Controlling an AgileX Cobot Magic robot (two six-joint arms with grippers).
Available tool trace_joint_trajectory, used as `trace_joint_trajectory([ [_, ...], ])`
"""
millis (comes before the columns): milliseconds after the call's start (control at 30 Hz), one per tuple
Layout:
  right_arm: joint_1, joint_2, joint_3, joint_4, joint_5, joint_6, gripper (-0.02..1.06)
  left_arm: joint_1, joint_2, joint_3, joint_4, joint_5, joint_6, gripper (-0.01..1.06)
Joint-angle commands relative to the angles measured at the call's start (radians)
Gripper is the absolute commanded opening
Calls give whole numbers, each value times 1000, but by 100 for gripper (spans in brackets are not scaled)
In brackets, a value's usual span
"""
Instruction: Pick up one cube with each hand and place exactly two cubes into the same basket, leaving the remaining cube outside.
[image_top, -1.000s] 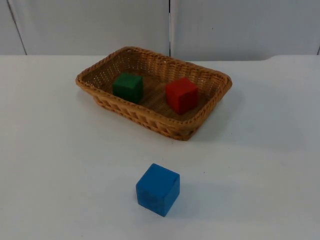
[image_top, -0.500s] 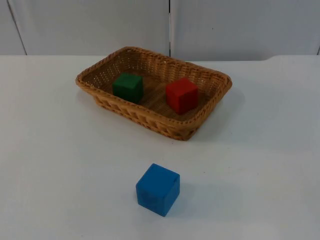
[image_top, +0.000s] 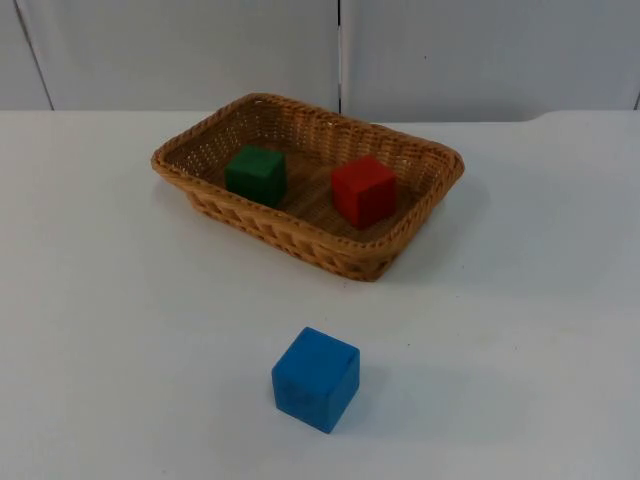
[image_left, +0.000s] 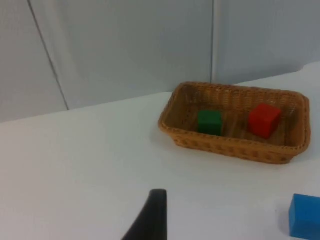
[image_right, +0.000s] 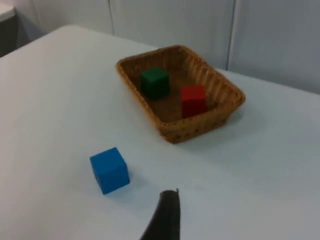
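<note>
No visible change since earlier.

**Even, bright light**

Soft overhead light covers the white table without glare. The basket and blue cube cast faint shadows to their right. Both wrist views look slightly soft.

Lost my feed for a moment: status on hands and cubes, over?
Both arms moving, pulled back. Green cube and red cube inside the basket, apart. Blue cube outside on the table. Nothing obstructing.
</note>
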Motion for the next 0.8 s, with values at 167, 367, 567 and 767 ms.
trace_joint_trajectory([
  [167,1,-46,-15,-19,60,39,75,-1,-83,4,100,78,-105,89],
  [367,1,-46,-26,-29,148,39,75,-1,-83,66,163,132,-133,89],
  [567,1,-46,-20,-125,223,61,75,-1,-83,170,163,95,-159,89],
  [767,1,-46,-2,-164,214,109,75,-1,-83,196,164,66,-168,89],
])
